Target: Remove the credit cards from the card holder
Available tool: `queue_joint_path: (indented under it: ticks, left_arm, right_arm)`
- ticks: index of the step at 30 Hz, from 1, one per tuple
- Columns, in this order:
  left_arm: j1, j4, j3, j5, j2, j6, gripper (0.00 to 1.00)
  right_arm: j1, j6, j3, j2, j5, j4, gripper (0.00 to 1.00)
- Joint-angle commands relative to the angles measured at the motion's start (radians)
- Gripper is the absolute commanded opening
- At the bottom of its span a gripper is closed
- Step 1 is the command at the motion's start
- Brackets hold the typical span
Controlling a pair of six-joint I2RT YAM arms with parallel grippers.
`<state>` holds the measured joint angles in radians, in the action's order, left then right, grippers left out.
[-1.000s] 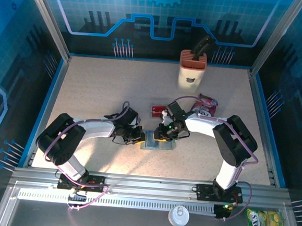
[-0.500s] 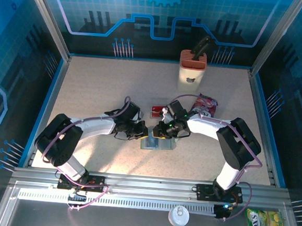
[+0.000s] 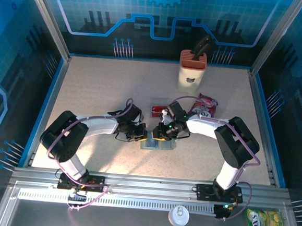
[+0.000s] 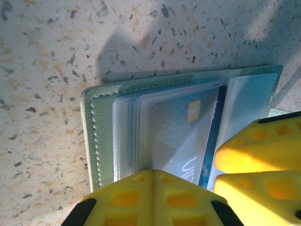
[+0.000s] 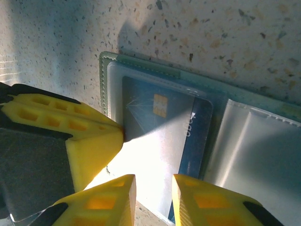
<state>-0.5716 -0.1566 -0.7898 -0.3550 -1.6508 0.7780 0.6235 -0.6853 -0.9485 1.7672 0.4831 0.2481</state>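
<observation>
Two robot arms seen from above, wrists meeting over the card holder (image 3: pixel 156 143), spread open and flat at the near middle of the tabletop (image 3: pixel 101 83). Red card (image 3: pixel 158 111) already out, lying loose just beyond the holder. Blue card (image 5: pixel 160 141) tucked in a clear pocket of the holder, chip end away from the fingertips in both wrist views.

Left jaws clenched fully, tips short of the holder's near edge, over the card pocket; impossible to tell whether anything thin is pinched between them. Right jaws parted a little, tips down astride the near end of the blue card's pocket; no clear grip on it.

Seemingly the second and last extraction in hand. Next move, by the look of it: pin the holder with one set of jaws, nip the blue card's near short edge with the other, then draw it straight out along its length without dragging the holder.

Holder's long axis side to side across the tabletop. Blue card's long axis crosswise to that, near to far
</observation>
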Motion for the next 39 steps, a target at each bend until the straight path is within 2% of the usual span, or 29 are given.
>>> queue_joint_path:
  ticks: [1,8,18,33,39]
  left_arm:
    - [-0.002,-0.042,0.011,0.028,-0.018,-0.026,0.03]
    - [-0.002,-0.052,0.007,0.033,-0.013,-0.031,0.03]
    - [-0.001,-0.054,0.010,0.035,-0.011,-0.031,0.03]
    - [-0.002,-0.084,-0.017,0.037,0.032,-0.040,0.03]
    - [-0.005,-0.084,-0.032,0.016,0.041,-0.045,0.03]
  right_arm:
    - [0.012,-0.011,0.011,0.017,0.025,-0.015,0.27]
    - [0.012,0.001,0.009,0.036,0.013,0.004,0.27]
    - [0.012,0.041,-0.017,0.008,-0.074,0.107,0.27]
    - [0.012,0.051,-0.038,-0.015,-0.077,0.139,0.27]
    - [0.009,0.038,-0.019,-0.059,-0.069,0.099,0.27]
